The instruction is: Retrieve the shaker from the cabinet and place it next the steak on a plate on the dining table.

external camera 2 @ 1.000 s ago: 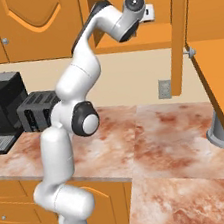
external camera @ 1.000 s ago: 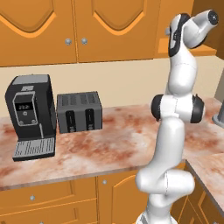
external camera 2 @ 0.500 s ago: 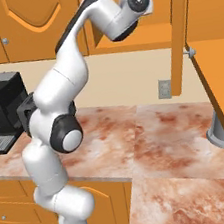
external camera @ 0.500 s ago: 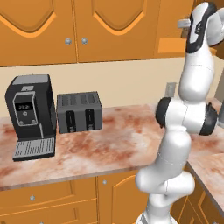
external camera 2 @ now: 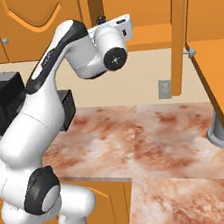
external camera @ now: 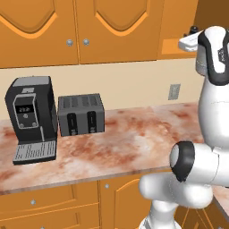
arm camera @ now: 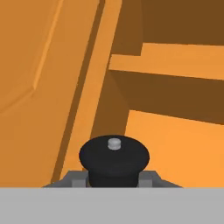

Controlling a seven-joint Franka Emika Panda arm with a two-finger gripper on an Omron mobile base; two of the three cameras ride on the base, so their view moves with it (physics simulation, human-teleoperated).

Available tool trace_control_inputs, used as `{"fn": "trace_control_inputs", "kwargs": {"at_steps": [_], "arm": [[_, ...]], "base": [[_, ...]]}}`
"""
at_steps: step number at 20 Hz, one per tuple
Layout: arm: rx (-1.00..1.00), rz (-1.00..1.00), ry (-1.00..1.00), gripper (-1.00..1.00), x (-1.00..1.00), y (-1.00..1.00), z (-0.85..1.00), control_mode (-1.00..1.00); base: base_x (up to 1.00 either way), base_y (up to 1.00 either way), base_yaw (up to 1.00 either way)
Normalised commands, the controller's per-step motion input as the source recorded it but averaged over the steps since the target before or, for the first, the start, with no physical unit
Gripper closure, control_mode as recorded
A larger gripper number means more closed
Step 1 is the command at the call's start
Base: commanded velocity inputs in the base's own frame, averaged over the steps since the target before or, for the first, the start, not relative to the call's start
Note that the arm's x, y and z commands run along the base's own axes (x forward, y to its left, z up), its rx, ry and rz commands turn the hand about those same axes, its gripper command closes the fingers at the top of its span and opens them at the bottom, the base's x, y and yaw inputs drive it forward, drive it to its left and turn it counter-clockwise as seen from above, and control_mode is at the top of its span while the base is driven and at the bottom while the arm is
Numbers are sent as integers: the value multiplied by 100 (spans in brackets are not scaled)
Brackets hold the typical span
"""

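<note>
Shaker held at the open cabinet

The gripper (arm camera: 113, 183) is clamped on the shaker (arm camera: 114, 158), its dark, domed top showing between the fingers, at the front edge of the cabinet (arm camera: 175, 127) shelf. The shaker looks light, stiff and smooth, so it may slip or swing; I judge a firm hold on the slim body just below the cap safest while carrying it.

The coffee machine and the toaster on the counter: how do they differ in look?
The coffee machine is taller than the toaster and stands to its left in the left base view. The coffee machine has a small lit display and a grey drip tray; the toaster has top slots and front levers. Both are dark, boxy and against the wall.
</note>
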Motion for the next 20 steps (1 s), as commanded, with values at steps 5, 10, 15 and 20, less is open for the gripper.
{"fn": "trace_control_inputs", "kwargs": {"at_steps": [5,10,15,20], "arm": [[2,-2,12,100,-100,0,56,-100],[8,0,40,100,-100,0,61,-100],[1,3,37,100,-100,7,11,-100],[0,0,12,100,-100,46,-69,-100]], "base": [[0,0,0],[0,0,0],[0,0,0],[0,0,0]]}}
